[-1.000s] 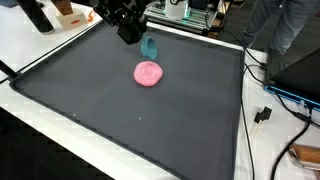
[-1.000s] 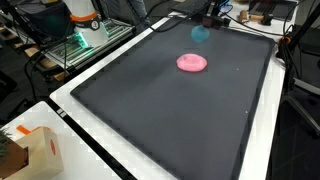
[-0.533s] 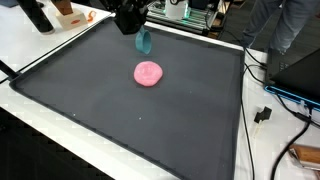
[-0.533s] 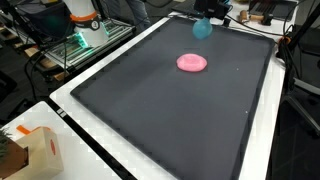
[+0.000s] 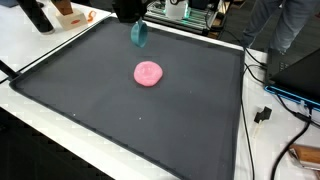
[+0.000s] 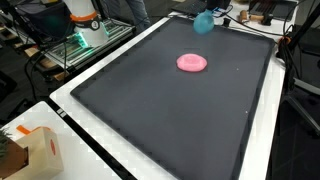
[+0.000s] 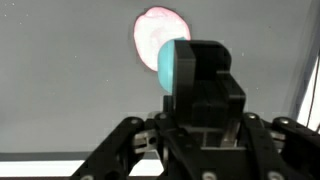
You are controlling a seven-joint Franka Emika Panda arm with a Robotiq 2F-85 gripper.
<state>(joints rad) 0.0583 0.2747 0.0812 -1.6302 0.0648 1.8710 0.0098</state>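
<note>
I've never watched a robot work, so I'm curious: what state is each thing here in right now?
Gripper: shut on the teal object, high over the far edge of the mat.
Teal object: held in the air, touching nothing else.
Pink disc: lying flat on the mat, apart from the gripper.
Mat: spread flat, dark, bearing only the pink disc.

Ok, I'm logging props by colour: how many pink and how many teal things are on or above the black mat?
Pink: 1, the disc lying on the mat.
Teal: 1, the cup held above the mat by the tool.
Total: 2.
</note>
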